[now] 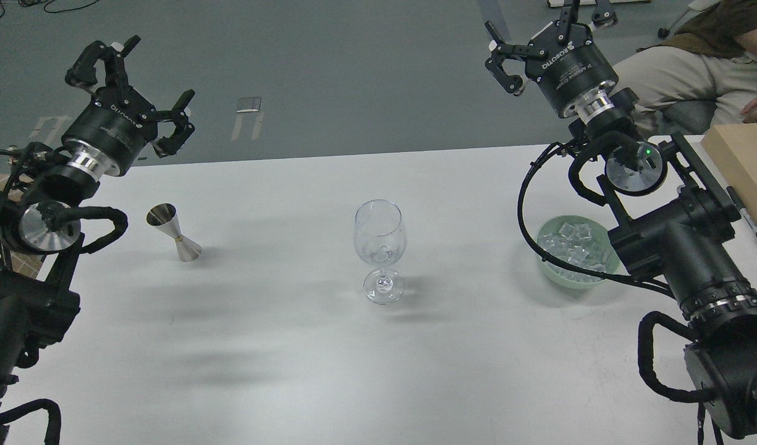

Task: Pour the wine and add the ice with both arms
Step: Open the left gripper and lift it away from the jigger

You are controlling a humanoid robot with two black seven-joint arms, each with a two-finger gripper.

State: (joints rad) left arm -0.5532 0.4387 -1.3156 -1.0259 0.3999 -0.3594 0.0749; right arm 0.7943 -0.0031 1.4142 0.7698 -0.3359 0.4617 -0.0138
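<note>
A clear stemmed wine glass [379, 247] stands upright at the middle of the white table [279, 346]. A small steel jigger [174, 233] stands to its left. A pale green bowl [548, 269] holding ice cubes [573, 246] sits at the right, partly behind my right arm. My left gripper [137, 77] is open and empty, raised above the table's far left edge, up and left of the jigger. My right gripper [542, 37] is open and empty, high beyond the table's far edge, above the bowl. No wine is visible.
A wooden box [740, 164] and a dark marker [752, 219] lie at the table's right edge. A seated person [693, 68] is at the far right beyond the table. Grey floor lies behind the table.
</note>
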